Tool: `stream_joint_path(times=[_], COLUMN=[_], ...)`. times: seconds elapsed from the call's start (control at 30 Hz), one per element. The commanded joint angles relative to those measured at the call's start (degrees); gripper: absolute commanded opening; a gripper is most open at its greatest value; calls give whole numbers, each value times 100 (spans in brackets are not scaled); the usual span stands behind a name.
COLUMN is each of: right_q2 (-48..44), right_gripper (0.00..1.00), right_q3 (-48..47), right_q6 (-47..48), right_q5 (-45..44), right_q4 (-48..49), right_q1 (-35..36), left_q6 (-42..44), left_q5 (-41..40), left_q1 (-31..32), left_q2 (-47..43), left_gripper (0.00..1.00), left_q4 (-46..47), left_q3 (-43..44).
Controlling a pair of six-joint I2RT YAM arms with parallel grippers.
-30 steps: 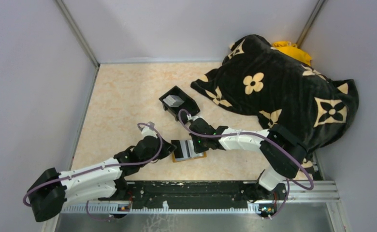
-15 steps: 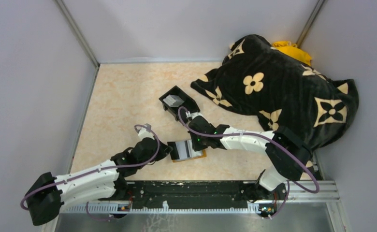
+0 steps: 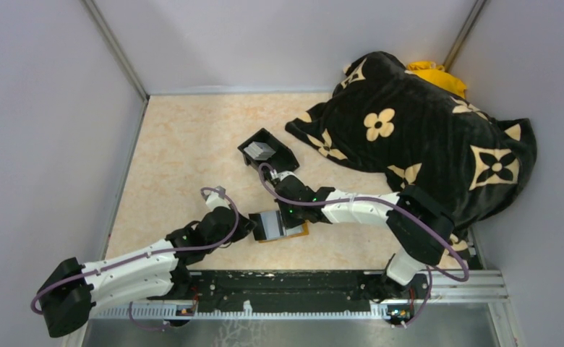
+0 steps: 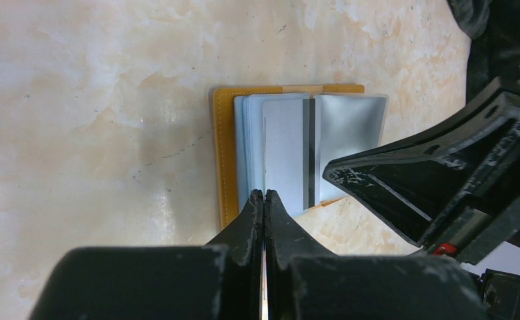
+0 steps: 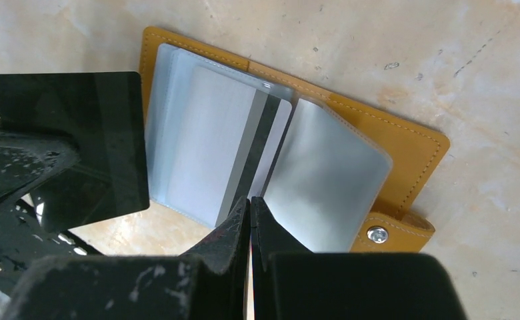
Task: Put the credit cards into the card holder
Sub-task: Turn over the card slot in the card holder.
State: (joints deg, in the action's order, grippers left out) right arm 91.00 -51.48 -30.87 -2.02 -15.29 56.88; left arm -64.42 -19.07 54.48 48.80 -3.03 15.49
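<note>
Card holder (image 3: 278, 225) open flat on tabletop (image 3: 185, 144), front centre, just ahead of the two arm bases, between both tools. Orange cover underneath, pale pockets facing up, snap tab at the near right corner in right wrist view.

Change over the last second:
- Left arm pulled back slightly toward its base; left tool (image 4: 264, 200) now at the holder's left edge rather than over it.
- Right arm slid a little further left across the holder; holder itself barely shifted.
- More of the pale inner panel showing in top view than a second ago.

Tool states:
- Left tool closed, pinching a dark card (image 5: 77, 143). Card plain in right wrist view, poking out past the black finger; only a thin edge-on line in left wrist view. Card raised beside the left pocket stack, not yet in.
- Right tool (image 5: 249, 203) closed, tips down at the near edge of the striped card (image 5: 231, 140), close to the fold. Looks like pressing or steadying; no sign of anything pinched.

Striped card already lying on the left pocket stack, partly seated, stripe running along its right side.

Meaning for the task, as a judgement: set-up for insertion of the dark card, right tool holding the holder still and open, left tool backed off to line up the card edge with a pocket mouth. Risk: pocket leaves thin and floppy, easy to miss the slot or shove the holder.

More credit cards (image 3: 259, 151) waiting in the black box (image 3: 279, 148) further back, so task well short of done. Patterned black blanket (image 3: 424, 137) far right, not involved.
</note>
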Motion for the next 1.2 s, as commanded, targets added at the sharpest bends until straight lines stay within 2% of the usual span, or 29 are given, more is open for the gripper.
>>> stream_joint_path(times=[0.0, 0.3, 0.57, 0.9, 1.17], right_q2=[186, 615, 722, 880, 902], right_gripper=[0, 0, 0, 0, 0], right_q3=[-172, -53, -4, 33, 99], right_q6=[-6, -84, -106, -115, -143], right_q5=[86, 134, 136, 207, 222], right_q4=[301, 433, 442, 548, 587], right_q1=[60, 62, 56, 42, 36], left_q6=[81, 159, 210, 305, 374], left_q5=[-118, -197, -198, -402, -489], left_q1=[-25, -18, -19, -17, -17], left_q2=[-58, -166, -177, -675, -580], left_gripper=[0, 0, 0, 0, 0], left_q4=[-105, -286, -374, -831, -869], left_q3=[-38, 19, 72, 139, 188])
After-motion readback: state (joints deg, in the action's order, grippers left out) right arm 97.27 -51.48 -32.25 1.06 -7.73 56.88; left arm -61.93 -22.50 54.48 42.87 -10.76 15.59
